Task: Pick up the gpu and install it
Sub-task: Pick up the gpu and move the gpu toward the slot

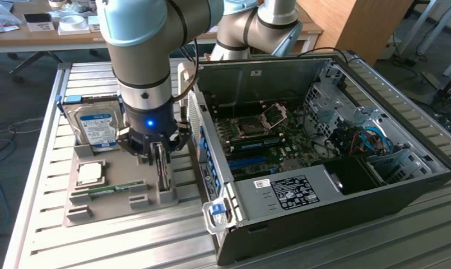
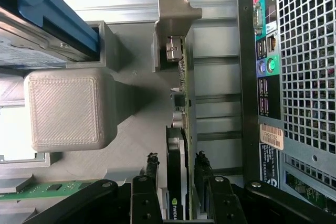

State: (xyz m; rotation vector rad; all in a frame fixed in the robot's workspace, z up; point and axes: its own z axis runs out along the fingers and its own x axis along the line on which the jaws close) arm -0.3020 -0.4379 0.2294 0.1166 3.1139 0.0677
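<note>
The gripper (image 1: 159, 159) hangs with jaws parted astride the gpu (image 1: 163, 178), which stands edge-on in a grey holder (image 1: 106, 210) on the slatted metal table (image 1: 135, 246). The holder sits beside an open computer case (image 1: 345, 193), and a cluttered desk (image 1: 38, 36) stands behind.

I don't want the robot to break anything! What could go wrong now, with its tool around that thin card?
The tool straddles the gpu, which stands edge-on in the grey holder. A lopsided grip might tilt it or jam it in its slot. The hard drive stands close beside the arm, so it could get bumped. The computer case wall is also near and could be knocked.
</note>
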